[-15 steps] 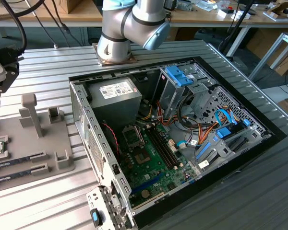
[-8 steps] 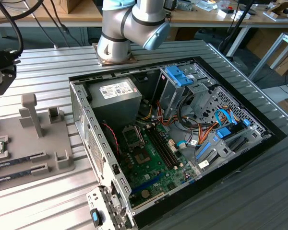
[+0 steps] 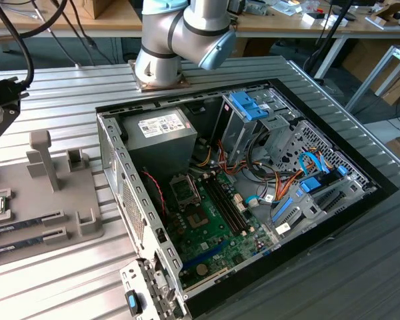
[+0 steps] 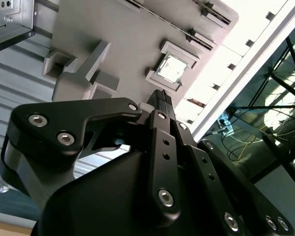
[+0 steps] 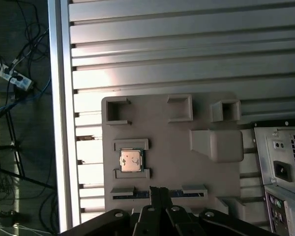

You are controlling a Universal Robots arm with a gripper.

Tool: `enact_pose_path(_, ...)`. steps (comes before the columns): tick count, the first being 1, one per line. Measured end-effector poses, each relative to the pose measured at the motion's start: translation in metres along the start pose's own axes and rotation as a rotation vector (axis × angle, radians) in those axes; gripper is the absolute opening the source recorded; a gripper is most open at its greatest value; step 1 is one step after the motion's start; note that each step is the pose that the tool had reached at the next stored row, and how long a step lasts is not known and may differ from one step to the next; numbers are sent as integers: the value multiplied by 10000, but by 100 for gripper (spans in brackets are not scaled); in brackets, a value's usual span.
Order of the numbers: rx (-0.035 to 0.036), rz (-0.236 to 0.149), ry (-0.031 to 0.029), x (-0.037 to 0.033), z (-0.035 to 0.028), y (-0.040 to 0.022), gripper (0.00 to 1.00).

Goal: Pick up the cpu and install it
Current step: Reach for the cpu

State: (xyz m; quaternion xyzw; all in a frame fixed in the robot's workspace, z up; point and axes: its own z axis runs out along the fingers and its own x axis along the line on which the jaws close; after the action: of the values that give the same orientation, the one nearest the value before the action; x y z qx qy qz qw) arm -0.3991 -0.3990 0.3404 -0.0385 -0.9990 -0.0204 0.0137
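One gripper [image 5: 158, 190]: fingers closed against each other, gripping nothing; tips hang over the tray [image 5: 177, 164], just beside the cpu [image 5: 130, 161], above a stick slot
One cpu: lies flat in a bracketed nest on the tray, silvery top up, apart from the fingers; in the exterior view it sits at the far left edge, well apart from the case [image 3: 113, 157]
Cpu axis: square, so no long axis; its edges run parallel to the tray's edges
Two sticks [image 3: 27, 223]: on edge in slots on the tray, side by side, parallel, just beside the cpu
One tray: grey, on the slatted table [image 3: 67, 93], on the exterior view's left of the case
One case: open, on its side, board [image 3: 210, 230] facing up
One socket [image 3: 185, 191]: on the board, near the power supply [image 3: 161, 130]
One arm [image 3: 180, 33]: base stands on the table beyond the case
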Motion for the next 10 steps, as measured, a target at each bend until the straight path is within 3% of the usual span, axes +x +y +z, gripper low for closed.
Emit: enact_pose_path(10,0,0,0,11,105,-7,11)
